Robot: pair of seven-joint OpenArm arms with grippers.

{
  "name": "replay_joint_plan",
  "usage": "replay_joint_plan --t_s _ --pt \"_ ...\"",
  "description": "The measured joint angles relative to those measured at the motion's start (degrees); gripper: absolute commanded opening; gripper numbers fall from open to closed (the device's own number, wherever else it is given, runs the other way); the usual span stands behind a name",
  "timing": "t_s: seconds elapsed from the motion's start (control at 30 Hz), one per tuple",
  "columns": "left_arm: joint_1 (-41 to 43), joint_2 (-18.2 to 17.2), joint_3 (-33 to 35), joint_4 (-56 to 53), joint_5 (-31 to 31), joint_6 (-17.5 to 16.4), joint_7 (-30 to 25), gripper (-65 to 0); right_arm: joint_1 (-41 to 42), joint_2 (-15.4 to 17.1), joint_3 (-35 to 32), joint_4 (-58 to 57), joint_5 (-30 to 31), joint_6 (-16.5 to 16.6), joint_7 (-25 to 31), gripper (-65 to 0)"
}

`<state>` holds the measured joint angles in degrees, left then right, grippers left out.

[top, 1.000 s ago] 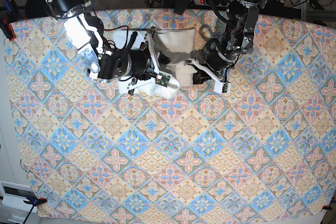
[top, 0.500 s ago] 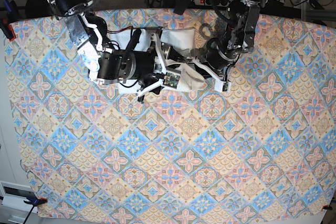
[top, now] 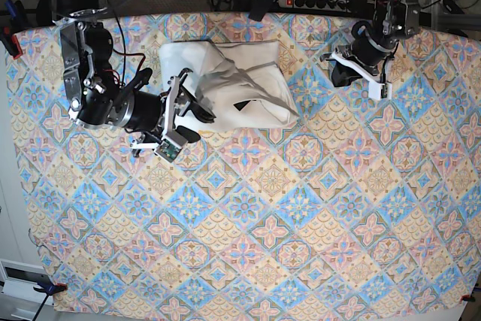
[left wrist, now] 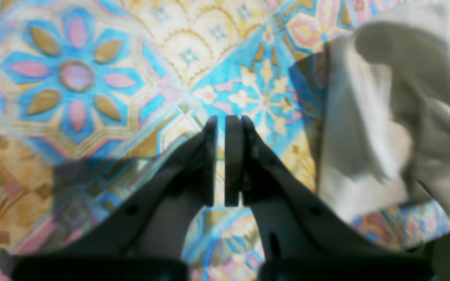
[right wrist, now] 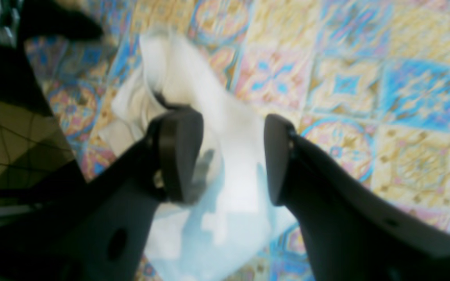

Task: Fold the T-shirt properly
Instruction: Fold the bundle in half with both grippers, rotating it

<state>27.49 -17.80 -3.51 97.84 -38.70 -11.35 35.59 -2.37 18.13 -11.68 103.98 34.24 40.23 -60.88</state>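
Right gripper (top: 183, 107): jaws apart, holding nothing, at the shirt's left edge.
T-shirt (top: 240, 80): far side of the tablecloth (top: 248, 223), bundled small but rumpled; judged needing smoothing.
Left gripper (top: 337, 73): jaws nearly together, empty, clear of cloth.

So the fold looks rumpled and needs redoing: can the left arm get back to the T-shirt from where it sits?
Probably yes: only bare patterned cloth separates the shut left gripper from the T-shirt.
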Motion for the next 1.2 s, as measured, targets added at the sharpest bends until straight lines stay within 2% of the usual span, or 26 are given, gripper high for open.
replay_joint_plan --t_s 0.1,0.17,0.27,0.47,0.6,0.73,0.8,0.93,0.97,1.07,1.2 --pt "1.5 0.6 0.4 3.2 -0.2 -0.5 2.6 -62.3 0.5 0.3 -0.8 -3.6 -4.4 -0.6 -0.2 -45.4" --pt "1.9 0.9 0.6 5.0 -0.4 -0.5 5.8 -62.3 0.6 0.6 -4.0 -4.8 -8.9 -0.6 1.3 -48.9" --pt "2.9 0.8 0.5 7.0 -0.1 -0.4 6.9 -62.3 0.3 0.1 -9.4 -6.3 -14.0 -0.4 2.2 -51.8" --pt "4.1 0.8 0.8 8.0 -0.4 -0.5 7.4 -62.4 0.5 0.3 -23.8 -3.9 -14.6 -0.4 2.5 -52.5" --pt "6.6 0.2 4.1 9.8 0.0 -0.3 7.9 -62.4 0.9 -0.1 -29.0 -2.7 -13.4 0.2 3.0 -52.4" --pt "9.5 -0.9 5.1 14.1 -0.3 -0.4 7.5 -62.4 5.5 0.4 -27.9 -2.8 -14.6 -0.4 2.8 -52.4" --pt "9.5 -1.5 7.0 14.3 0.1 0.0 7.5 -62.3 7.8 0.6 -24.8 -2.8 -14.5 -0.2 2.8 -52.4" --pt "6.1 -2.1 15.4 13.7 1.4 -0.1 7.8 -62.3 9.8 0.2 -18.1 -4.7 -14.2 -0.4 6.0 -52.5" --pt "4.6 -2.0 17.6 12.7 2.3 1.1 7.6 -62.3 9.7 0.1 -17.1 -7.0 -14.4 -0.4 7.0 -52.5" --pt "-0.1 -0.5 23.1 8.6 6.8 6.0 7.5 -62.3 11.3 -2.9 -16.4 -14.9 -16.0 -0.3 6.0 -52.5" --pt "-4.3 1.8 27.8 1.9 9.4 6.9 7.5 -62.3 18.6 -6.3 -17.2 -23.6 -17.2 -0.3 11.6 -52.5"
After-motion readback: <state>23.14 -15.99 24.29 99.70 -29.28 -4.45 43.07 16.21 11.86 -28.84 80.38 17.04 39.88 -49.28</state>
